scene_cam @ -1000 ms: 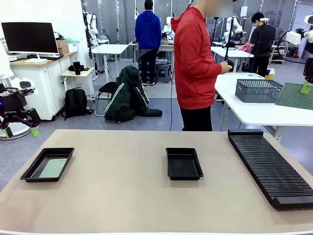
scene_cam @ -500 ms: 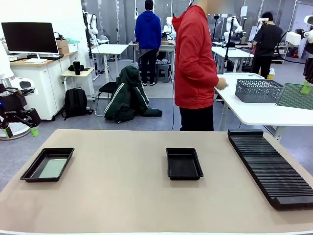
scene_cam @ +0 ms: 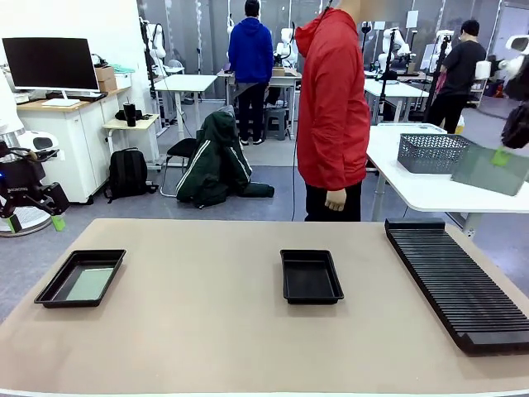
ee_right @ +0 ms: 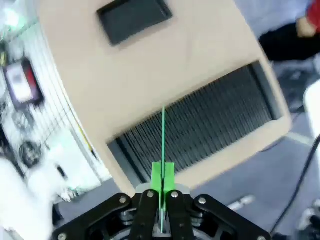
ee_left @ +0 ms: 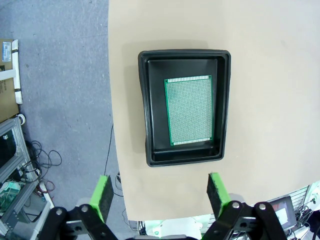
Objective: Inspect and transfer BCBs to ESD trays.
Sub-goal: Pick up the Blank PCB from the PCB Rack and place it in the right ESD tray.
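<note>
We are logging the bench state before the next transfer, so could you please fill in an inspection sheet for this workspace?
Surface: tan table, flat, no spills seen.
Job's things: left tray holds one board lying flat; middle tray looks empty; another board is held in the air at far right.
Clutter: long ribbed rack at the table's right.
Grippers: left hand open above the left tray; right hand shut on the held board's edge, above the rack.
Cables: nothing seen on the table.
Surroundings: person in red at the far side; other tables beyond.
</note>
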Controlling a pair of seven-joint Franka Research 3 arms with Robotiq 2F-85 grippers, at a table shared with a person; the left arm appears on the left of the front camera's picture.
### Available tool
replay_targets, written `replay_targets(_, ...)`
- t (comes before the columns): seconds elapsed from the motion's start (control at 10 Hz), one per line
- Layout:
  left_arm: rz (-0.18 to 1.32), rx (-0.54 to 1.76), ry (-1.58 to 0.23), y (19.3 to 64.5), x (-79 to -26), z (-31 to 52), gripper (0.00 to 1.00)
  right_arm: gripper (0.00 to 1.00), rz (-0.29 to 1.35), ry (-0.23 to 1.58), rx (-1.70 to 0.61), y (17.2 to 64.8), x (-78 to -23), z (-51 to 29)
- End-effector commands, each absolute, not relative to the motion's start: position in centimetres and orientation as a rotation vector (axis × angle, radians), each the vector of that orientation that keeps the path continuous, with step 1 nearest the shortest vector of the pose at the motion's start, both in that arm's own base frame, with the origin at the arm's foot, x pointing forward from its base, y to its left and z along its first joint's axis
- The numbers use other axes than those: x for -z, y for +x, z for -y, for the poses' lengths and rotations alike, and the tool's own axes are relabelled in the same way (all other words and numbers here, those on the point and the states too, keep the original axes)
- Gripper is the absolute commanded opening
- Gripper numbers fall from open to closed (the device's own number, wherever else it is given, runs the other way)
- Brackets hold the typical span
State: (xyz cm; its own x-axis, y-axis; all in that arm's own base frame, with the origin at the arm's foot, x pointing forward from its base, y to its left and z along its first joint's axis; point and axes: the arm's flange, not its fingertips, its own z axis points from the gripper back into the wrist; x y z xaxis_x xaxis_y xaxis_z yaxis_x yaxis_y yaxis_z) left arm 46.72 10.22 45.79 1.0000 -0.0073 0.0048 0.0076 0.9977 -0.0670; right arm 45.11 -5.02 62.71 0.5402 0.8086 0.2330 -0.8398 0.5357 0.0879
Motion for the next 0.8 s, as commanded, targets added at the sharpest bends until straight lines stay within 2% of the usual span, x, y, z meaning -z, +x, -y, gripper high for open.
replay_targets(0.0, 0.019, 0.012, -0.068, 46.6, -45.5, -10.3, 1.0, 0.02, 0.281, 0.389, -0.638, 47.2, -60.9, 2.4)
replay_targets(0.1, 0.019, 0.012, -0.068, 46.6, -45.5, -10.3, 1.0, 0.02, 0.314, 0.438, -0.522, 47.5, -59.5, 0.7)
replay_targets(0.5, 0.019, 0.012, -0.068, 46.6, -45.5, -10.3, 1.0, 0.02, 0.255, 0.665, -0.135, 48.4, -51.8, -9.9)
replay_targets(0.7, 0.019, 0.012, -0.068, 46.6, -45.5, -10.3, 1.0, 0.02, 0.238, 0.801, -0.073, 48.4, -47.4, -14.2)
